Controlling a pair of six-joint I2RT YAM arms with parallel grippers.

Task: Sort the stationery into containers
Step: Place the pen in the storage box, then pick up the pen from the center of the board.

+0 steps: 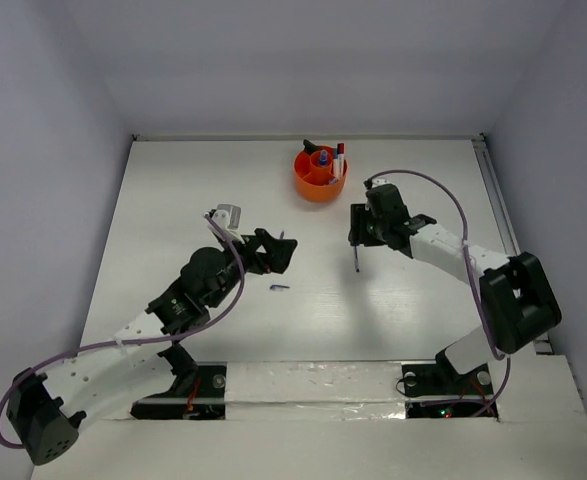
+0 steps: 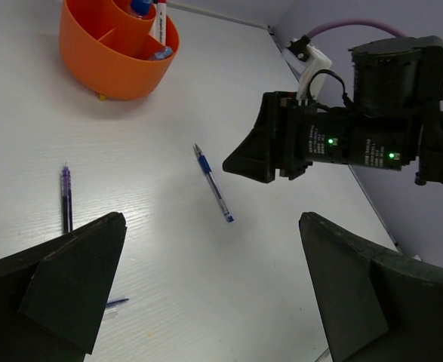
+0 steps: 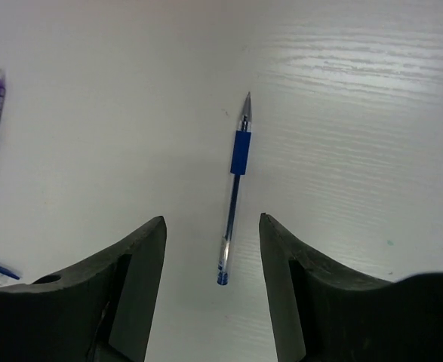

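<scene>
Blue-grip pen (image 3: 236,181) is the target: it lies flat on the worktop (image 3: 357,113), tip toward 12 o'clock in the right wrist view, tail end framed by the half-open jaws of the right gripper (image 3: 211,226). Pick-up step, I'd say; next it needs a straight drop and a squeeze across the barrel. Orange tub (image 1: 318,192) waits at the pen's 11 o'clock overhead. Left gripper (image 1: 281,250) hangs open-jawed and empty, purple pen (image 1: 279,288) at its 12 o'clock overhead.
</scene>
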